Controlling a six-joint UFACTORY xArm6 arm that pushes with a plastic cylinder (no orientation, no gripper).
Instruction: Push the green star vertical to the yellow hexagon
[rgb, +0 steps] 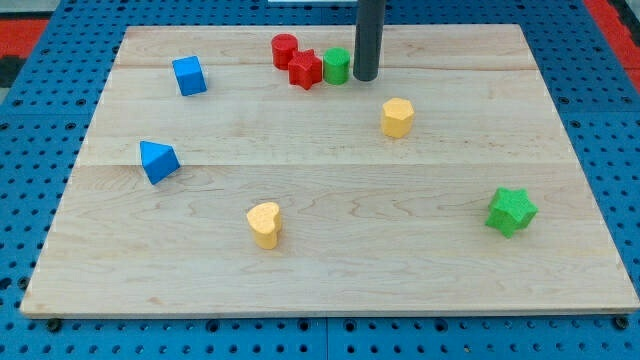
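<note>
The green star (511, 211) lies near the view's right edge of the wooden board, in the lower half. The yellow hexagon (397, 117) sits up and to the left of it, right of the board's centre. My tip (365, 78) rests on the board near the view's top, just right of a green cylinder (336, 66) and up-left of the yellow hexagon. The tip is far from the green star.
A red star (305, 69) and a red cylinder (285, 50) cluster left of the green cylinder. A blue cube (189, 76) sits at the top left, a blue triangular block (158, 161) at the left, and a yellow heart (265, 224) at the lower middle.
</note>
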